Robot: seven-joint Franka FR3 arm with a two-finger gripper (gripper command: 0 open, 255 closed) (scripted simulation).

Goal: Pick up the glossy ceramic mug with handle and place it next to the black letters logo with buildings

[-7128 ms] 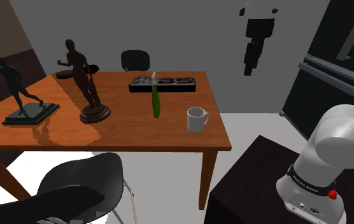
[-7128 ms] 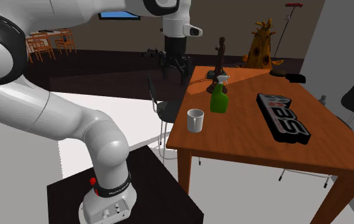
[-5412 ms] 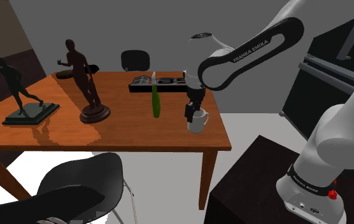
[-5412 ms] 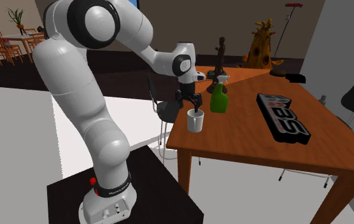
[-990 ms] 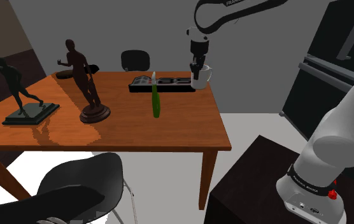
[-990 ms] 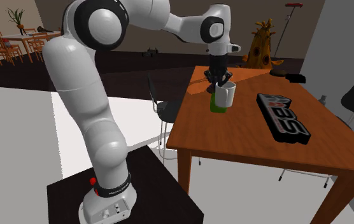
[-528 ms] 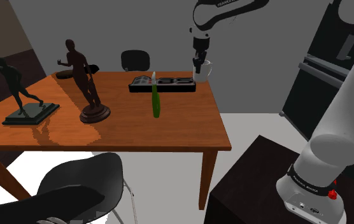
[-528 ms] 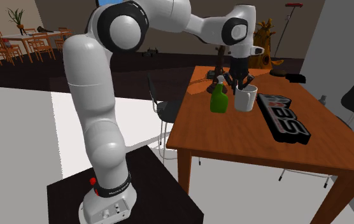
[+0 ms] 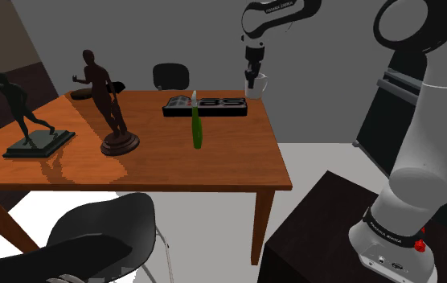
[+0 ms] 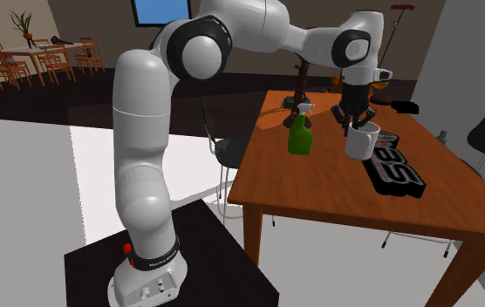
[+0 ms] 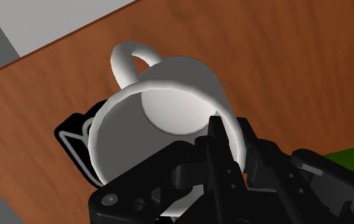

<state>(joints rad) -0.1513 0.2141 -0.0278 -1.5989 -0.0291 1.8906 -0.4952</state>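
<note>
Hanging upright clear of the table [image 9: 157,165], the white mug [image 9: 256,85] is held by its rim, with the jaws clenched on the wall opposite the handle [image 11: 128,60]. In the shoulder view it is at 2 o'clock from the black logo [image 9: 214,105], close to that logo's end. In the wrist view a logo corner peeks out beneath it. In the second exterior view a green bottle [image 10: 300,133] stands at the mug's 9 o'clock. Two dark statues [image 9: 109,104] stand farther off, toward the shoulder view's 9 o'clock.
</note>
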